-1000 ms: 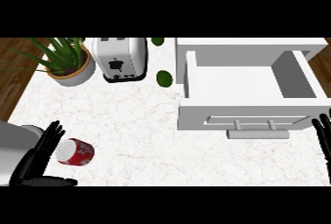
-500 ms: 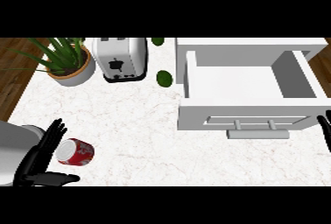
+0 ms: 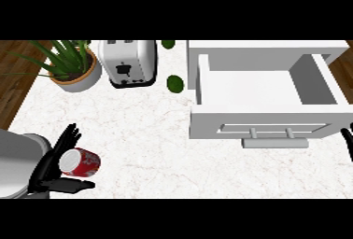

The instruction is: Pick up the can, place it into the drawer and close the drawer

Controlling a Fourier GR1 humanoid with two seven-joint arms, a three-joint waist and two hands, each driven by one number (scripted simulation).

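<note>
A red can (image 3: 81,162) with a white end lies on its side on the marble counter at the lower left. My left hand (image 3: 55,161) is right beside it, fingers straight along its far-left side and the thumb stretched out below it, not curled round it. The white drawer (image 3: 265,121) stands pulled out at the right, its inside bare, with a grey handle (image 3: 274,142) on its front. Only a sliver of my right hand (image 3: 347,140) shows at the right edge, beside the drawer's front corner.
A silver toaster (image 3: 127,61) stands at the back, a potted plant (image 3: 69,65) to its left. A dark green round object (image 3: 176,83) lies between toaster and drawer, another (image 3: 168,44) behind it. Wooden floor shows past the counter's left edge.
My right hand has slid rightward, almost out of the picture. My left hand has shifted slightly up against the can; the can has stayed in place.
</note>
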